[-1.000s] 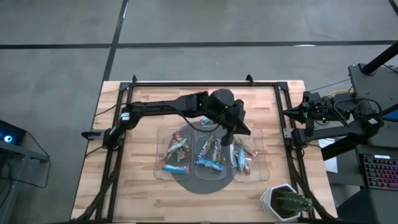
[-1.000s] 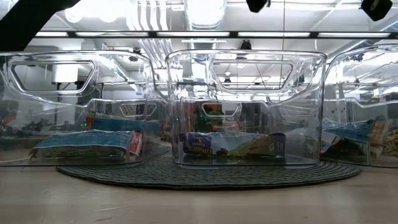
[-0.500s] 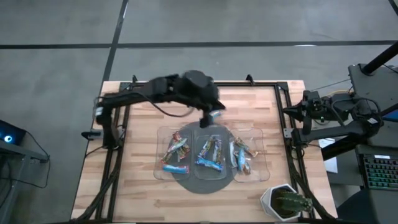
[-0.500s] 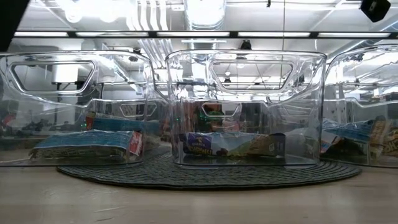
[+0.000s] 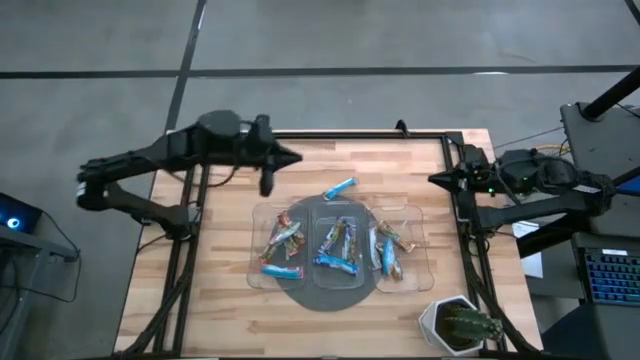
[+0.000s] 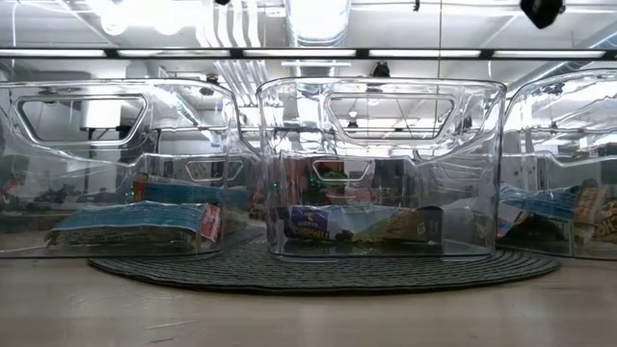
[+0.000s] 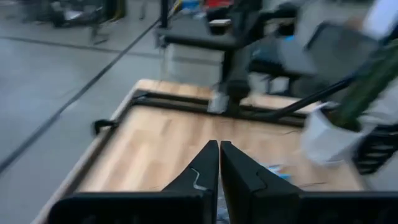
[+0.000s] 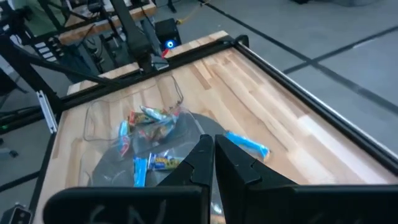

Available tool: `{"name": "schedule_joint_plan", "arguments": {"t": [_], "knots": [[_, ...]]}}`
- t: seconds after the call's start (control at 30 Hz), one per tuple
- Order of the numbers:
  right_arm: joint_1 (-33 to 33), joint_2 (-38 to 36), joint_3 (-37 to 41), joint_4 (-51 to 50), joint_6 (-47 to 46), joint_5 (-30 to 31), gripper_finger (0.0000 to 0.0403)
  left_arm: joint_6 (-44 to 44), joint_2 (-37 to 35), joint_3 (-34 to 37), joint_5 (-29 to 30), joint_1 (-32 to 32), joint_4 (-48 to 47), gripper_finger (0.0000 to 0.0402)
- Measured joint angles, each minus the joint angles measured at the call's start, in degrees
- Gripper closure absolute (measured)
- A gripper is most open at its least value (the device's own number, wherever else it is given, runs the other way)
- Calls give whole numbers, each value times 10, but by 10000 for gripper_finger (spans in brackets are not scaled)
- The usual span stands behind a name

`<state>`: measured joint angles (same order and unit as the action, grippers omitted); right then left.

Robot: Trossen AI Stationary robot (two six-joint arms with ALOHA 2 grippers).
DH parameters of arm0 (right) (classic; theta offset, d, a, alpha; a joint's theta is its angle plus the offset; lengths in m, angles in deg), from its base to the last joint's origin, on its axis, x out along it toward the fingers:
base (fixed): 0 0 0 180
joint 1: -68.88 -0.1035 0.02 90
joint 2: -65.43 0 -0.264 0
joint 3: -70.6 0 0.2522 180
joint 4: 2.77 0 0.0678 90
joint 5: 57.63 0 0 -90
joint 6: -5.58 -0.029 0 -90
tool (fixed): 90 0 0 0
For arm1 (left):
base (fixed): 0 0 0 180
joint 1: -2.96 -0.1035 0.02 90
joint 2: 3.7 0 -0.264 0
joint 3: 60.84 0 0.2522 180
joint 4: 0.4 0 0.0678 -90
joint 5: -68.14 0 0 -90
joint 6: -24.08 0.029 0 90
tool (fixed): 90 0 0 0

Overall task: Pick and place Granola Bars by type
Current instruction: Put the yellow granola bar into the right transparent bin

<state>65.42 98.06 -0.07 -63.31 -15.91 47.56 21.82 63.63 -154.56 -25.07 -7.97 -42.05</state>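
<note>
We see one blue granola bar (image 5: 341,188) lying loose on the wooden surface (image 5: 420,165), just beyond the three clear trays (image 5: 337,248) that hold the other granola bars (image 5: 335,246). Our left pincer (image 5: 266,183) hangs to that bar's side, well apart from it, fingers pressed together and empty; the right pincer (image 8: 213,144) waits at the surface's edge, likewise closed on nothing. We judge the stray bar risks staying unsorted, and a closed pincer descending would only push it.
</note>
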Motion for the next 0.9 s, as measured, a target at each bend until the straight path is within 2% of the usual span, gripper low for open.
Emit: {"name": "schedule_joint_plan", "arguments": {"t": [0.13,0.3,0.57,0.9], "knots": [[0,31,0,25,9,0,394,-30,-83,101,-21,0,51,401],[2,62,-7,30,-11,0,394,-54,-158,163,27,0,-6,401],[21,156,-117,-8,0,13,394,-78,-206,127,71,0,-174,401],[108,289,-275,-118,35,7,386,-68,-213,86,119,0,-268,401]]}}
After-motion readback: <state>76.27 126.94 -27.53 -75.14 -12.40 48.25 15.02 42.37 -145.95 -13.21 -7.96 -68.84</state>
